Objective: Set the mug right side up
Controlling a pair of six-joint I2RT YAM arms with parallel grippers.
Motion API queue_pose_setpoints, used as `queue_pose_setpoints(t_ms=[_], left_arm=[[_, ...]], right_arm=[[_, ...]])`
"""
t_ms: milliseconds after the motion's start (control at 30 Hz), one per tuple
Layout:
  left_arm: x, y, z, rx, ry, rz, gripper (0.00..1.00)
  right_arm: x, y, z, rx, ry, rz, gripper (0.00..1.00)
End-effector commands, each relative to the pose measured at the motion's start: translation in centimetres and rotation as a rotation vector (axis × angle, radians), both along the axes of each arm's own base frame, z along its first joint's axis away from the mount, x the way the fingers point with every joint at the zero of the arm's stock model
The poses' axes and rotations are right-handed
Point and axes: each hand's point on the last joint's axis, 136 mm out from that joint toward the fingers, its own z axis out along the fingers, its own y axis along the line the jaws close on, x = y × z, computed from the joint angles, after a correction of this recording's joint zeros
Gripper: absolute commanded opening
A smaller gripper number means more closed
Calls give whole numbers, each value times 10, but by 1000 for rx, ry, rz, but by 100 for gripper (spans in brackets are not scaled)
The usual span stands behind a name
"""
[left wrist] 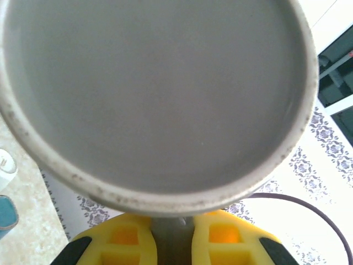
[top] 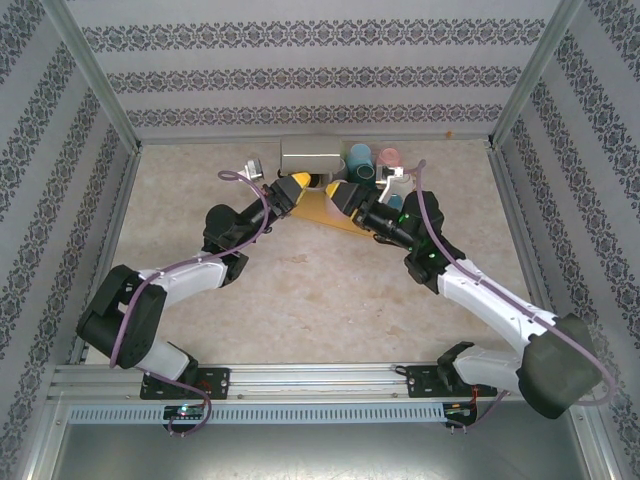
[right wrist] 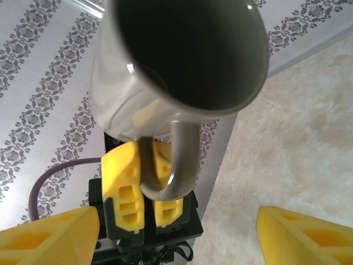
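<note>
A grey mug [top: 310, 158] hangs on its side in the air at the back middle of the table. My left gripper [top: 296, 188] is shut on its handle. In the left wrist view the mug's flat base [left wrist: 154, 94] faces the camera, and the grey handle sits between the yellow fingers of the left gripper [left wrist: 171, 234]. In the right wrist view the mug's dark mouth [right wrist: 187, 49] points toward the camera, with the handle [right wrist: 185, 160] pinched by the left gripper's fingers [right wrist: 122, 187]. My right gripper [right wrist: 177, 232] stands open just short of the mug, touching nothing, close beside the left one [top: 338, 192].
Behind the grippers stand a blue cup [top: 360, 160], a pink cup [top: 389, 157] and a white mug [top: 397, 185]. A yellow mat [top: 318, 212] lies under the two grippers. Patterned walls close the table on three sides.
</note>
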Motion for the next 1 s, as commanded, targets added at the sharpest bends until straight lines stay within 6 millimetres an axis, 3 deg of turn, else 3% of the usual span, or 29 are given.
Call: queue_pose_setpoints(t_ms=[0,133,400,767,967], left_arm=[[-32,12,67,-133,-203,-27,0],[-37,14,70,-139,-207,-30,0],[-42,13,71,-141,-207,-50,0],[-49,6,66,-111,-223,-75,0],[-52,4,57,-89,-218,-89,0]], right_arm=[[4,3,21,99,-69,35,73],[4,14,34,118,-114,84,65],[12,23,40,149,-117,107,49],[16,32,63,258,-130,141,43],[14,36,71,275,-140,156,21]])
